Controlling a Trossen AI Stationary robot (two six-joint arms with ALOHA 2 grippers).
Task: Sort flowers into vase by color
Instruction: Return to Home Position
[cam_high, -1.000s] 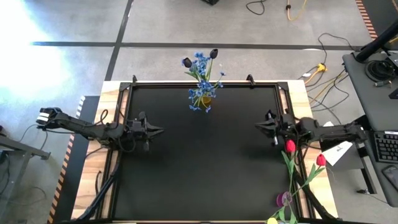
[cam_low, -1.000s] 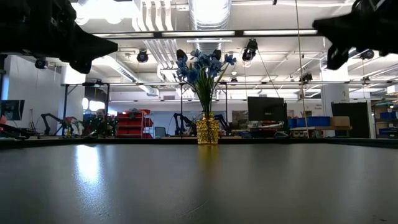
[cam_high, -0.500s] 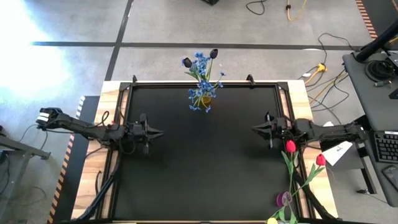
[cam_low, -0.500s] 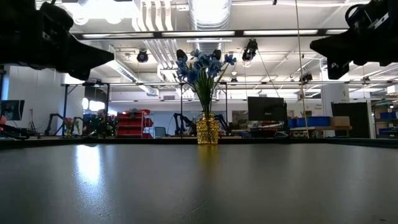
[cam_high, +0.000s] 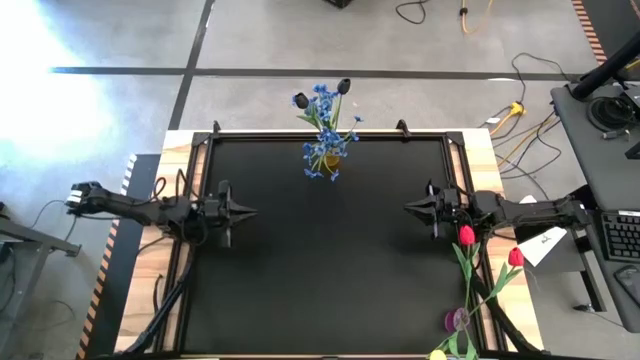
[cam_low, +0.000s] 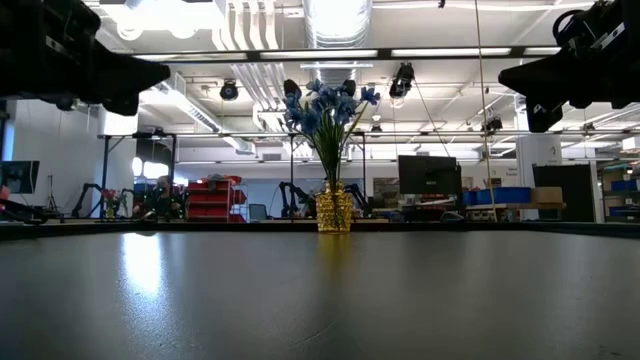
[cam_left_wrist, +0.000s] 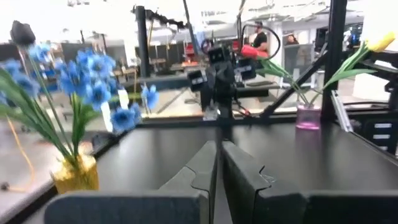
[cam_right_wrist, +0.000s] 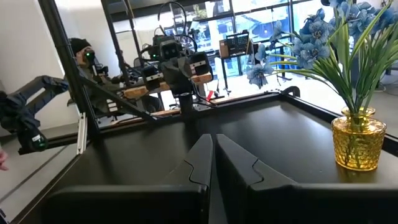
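A gold vase stands at the table's far edge, holding blue sprigs and two near-black tulips; it also shows in the low view. A small purple vase at the near right corner holds red tulips and a yellow one. My left gripper hovers shut above the table's left side, empty. My right gripper hovers shut above the right side, empty, close to the red tulip head.
Black metal frame rails run along the table's left and right sides. Broad bare black tabletop lies between the two grippers. A person shows beyond the table in the right wrist view.
My left gripper has drawn back a little toward the table's left edge. My right gripper has moved slightly toward the table's left, then held still. Both stay shut. The flowers and vases have not moved.
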